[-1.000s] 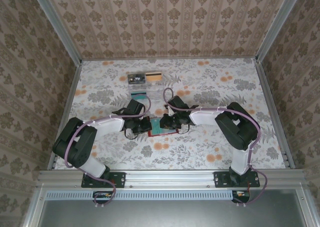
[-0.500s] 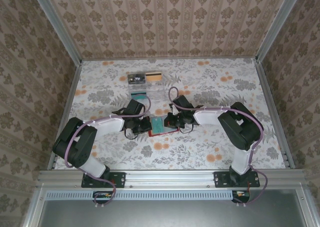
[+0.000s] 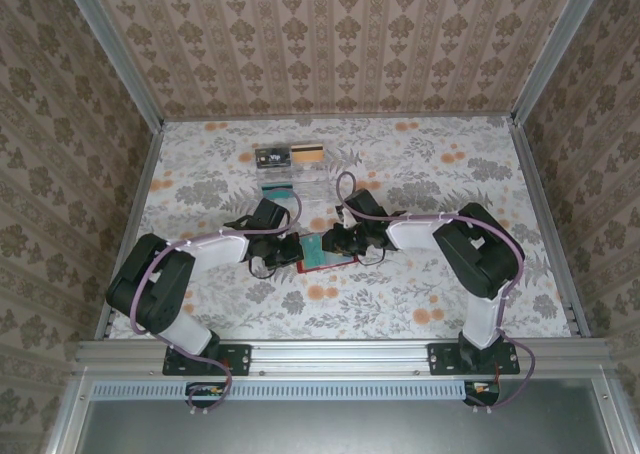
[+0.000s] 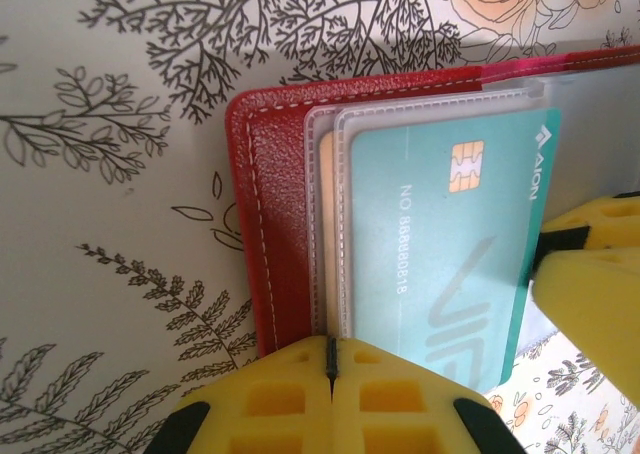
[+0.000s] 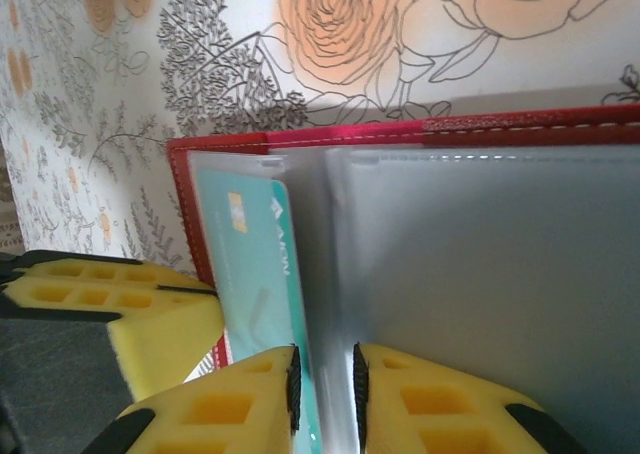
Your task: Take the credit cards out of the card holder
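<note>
Left pincer (image 4: 330, 359) has its yellow pads pressed flat together at the near edge of the holder (image 4: 272, 234), just where the clear sleeves (image 4: 322, 204) end; whether a sleeve is nipped between the pads I cannot tell. The holder lies open on the flowered desk (image 4: 110, 104) between the two arms, its red rim showing around the stacked sleeves. Well behind it, toward the back of the desk, a dark card (image 3: 271, 157) and a striped card (image 3: 308, 155) lie side by side. In the holder a teal card (image 4: 440, 264) with a gold chip sits inside the topmost sleeve, printed face up. Right pincer (image 5: 325, 384) stands narrowly open over the holder, the slit between its pads astride a sleeve's edge, with the teal card to one side and a wide cloudy sleeve (image 5: 480, 304) to the other; one of its yellow pads lies just beside the teal card's edge
</note>
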Controlling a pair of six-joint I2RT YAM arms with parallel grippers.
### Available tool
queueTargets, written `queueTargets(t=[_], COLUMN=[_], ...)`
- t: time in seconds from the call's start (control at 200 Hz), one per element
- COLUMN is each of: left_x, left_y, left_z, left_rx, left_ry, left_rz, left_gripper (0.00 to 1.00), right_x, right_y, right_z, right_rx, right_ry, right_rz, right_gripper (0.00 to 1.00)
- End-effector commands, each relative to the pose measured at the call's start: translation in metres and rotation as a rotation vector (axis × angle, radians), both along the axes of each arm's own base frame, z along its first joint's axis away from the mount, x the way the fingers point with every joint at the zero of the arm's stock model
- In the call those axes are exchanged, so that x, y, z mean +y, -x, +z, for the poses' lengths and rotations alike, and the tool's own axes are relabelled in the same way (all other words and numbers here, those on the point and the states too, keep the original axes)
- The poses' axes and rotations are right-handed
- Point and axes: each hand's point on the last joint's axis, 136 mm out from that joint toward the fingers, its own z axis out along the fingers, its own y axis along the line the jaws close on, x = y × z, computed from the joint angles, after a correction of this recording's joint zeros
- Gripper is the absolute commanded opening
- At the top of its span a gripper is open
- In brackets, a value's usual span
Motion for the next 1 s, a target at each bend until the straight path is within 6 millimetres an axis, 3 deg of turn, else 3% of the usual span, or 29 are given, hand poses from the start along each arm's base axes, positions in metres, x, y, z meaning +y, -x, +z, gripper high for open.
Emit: queueTargets(t=[0.0,0.19,0.25,0.305,0.375,0.67,0.87,0.93,0.995], left_x=[0.007,0.007,0.007,0.006,0.008,0.019,0.017,0.016,0.015], left_y=[0.008,0.008,0.008,0.007,0.008,0.014,0.014,0.014,0.013], left_z=[-0.013,-0.013,-0.014,-0.014,-0.015,-0.022,-0.022,-0.021,-0.021], left_rx=[0.048,0.049,0.052,0.051,0.059,0.087,0.089,0.088,0.087], left_ry=[-0.035,-0.033,-0.034,-0.035,-0.046,-0.101,-0.092,-0.088,-0.083], left_rz=[-0.001,-0.004,-0.005,-0.006,-0.004,0.007,0.006,0.003,0.000], left_gripper=[0.00,0.05,0.14,0.14,0.00,0.00,0.00,0.00,0.00], right_x=[0.010,0.013,0.014,0.014,0.011,-0.014,-0.015,-0.012,-0.008], right_y=[-0.002,-0.001,0.000,0.000,0.001,-0.005,-0.004,-0.004,-0.004], right_z=[-0.002,0.000,0.001,0.003,0.002,0.004,0.004,0.004,0.003], right_rx=[0.018,0.018,0.020,0.016,0.014,0.002,0.004,0.010,0.014], right_ry=[-0.025,-0.044,-0.048,-0.049,-0.038,-0.023,-0.031,-0.048,-0.062], right_rz=[0.018,0.029,0.035,0.038,0.034,-0.005,-0.001,0.004,0.014], right_gripper=[0.23,0.14,0.08,0.00,0.00,0.00,0.00,0.17,0.21])
